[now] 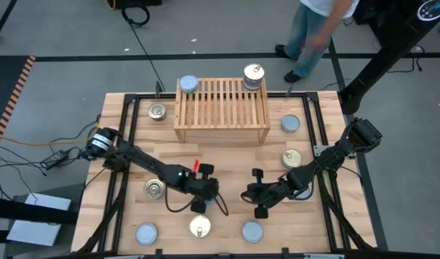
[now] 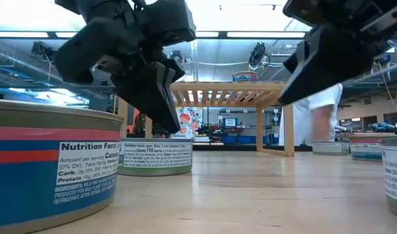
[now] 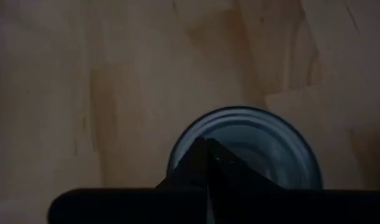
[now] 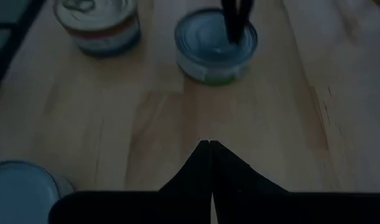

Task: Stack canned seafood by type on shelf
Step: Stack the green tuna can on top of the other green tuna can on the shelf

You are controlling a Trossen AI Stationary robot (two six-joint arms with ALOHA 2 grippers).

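Far left, a gold-lidded tin (image 1: 157,111) sits just left of the wooden shelf (image 1: 222,128), close to the table's far-left rail. Nearer, another gold-lidded tin (image 1: 154,188) lies beside the left arm, and a silvery-blue tin (image 1: 145,234) hugs the near edge. The left gripper (image 1: 199,204) hangs over a silvery-blue-lidded tin (image 3: 242,144), fingers pinched together with nothing in them, tips right above the lid. Just near of it, a gold pull-tab tin (image 1: 200,227) sits by the near edge. On the shelf, a silvery-blue tin (image 1: 188,85) holds the far-left corner and a gold-topped stack (image 1: 253,77) the far-right corner; the slats between are bare. Mid-table, open planks separate the two grippers. The right gripper (image 1: 257,196) hovers with fingers pressed together, holding nothing. Near of it, a silvery-blue tin (image 1: 253,232); rightward, a gold-lidded tin (image 1: 292,158) and another silvery-blue tin (image 1: 291,124) line the right rail.
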